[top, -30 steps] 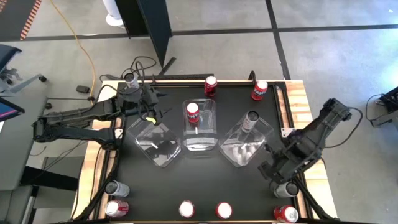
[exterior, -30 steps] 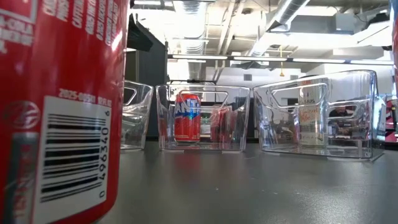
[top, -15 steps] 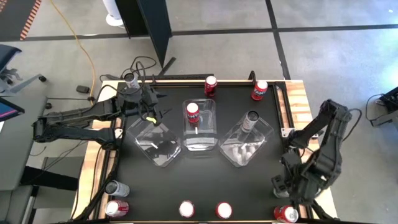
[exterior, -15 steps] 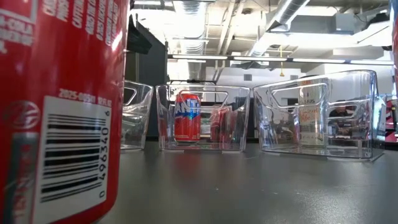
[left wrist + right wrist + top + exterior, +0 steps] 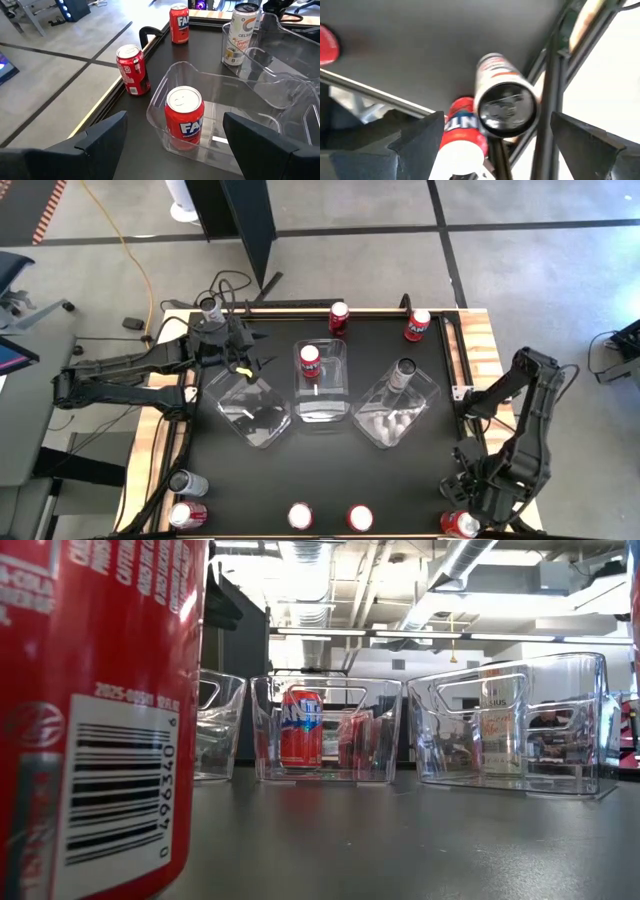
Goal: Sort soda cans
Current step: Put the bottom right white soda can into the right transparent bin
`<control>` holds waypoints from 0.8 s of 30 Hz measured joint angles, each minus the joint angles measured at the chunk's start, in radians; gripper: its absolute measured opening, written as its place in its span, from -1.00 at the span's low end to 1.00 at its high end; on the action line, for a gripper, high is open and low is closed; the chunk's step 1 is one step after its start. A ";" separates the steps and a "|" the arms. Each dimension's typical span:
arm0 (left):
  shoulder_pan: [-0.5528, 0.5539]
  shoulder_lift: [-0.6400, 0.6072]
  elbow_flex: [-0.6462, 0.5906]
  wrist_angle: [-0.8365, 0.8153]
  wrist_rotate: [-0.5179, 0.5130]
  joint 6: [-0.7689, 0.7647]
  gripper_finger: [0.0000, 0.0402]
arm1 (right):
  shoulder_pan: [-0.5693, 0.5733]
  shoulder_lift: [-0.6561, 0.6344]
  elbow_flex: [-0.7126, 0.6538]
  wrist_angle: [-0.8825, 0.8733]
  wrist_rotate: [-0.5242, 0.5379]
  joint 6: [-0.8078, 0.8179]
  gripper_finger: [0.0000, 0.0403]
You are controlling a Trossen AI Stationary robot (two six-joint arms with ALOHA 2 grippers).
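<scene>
I'm bringing the right gripper [image 5: 468,498] down over the near right corner of the worktop [image 5: 330,470], fingers spread wide and empty. Through the right wrist camera I'm looking straight onto the dark top of a silver-grey can [image 5: 506,105], standing between the two fingers, with a red can [image 5: 465,135] just beside it. From overhead the arm hides the silver can, and only the red can shows past it. The job now is centring: I want one finger on each side of the silver can with neither catching the red neighbour, so I'm lining up before dropping any lower, then closing below the rim on the straight wall. The frame rail close by leaves little room, so I judge a straight vertical descent safest. The left gripper [image 5: 243,352] is waiting at the far left, fingers released, over the left bin [image 5: 228,390]. The middle bin [image 5: 336,352] holds a red can, the right bin [image 5: 428,388] a silver one; others stand along the edges.
</scene>
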 joint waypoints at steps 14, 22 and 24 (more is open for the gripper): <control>0.000 0.000 0.000 -0.022 -0.001 -0.041 0.59 | 0.042 0.003 -0.063 0.043 0.030 -0.001 0.90; 0.000 0.000 -0.001 -0.021 -0.004 -0.041 0.59 | 0.034 0.066 -0.063 0.062 0.032 -0.012 0.90; 0.000 0.000 -0.001 -0.020 -0.004 -0.041 0.59 | 0.037 0.084 -0.063 0.064 0.030 -0.012 0.90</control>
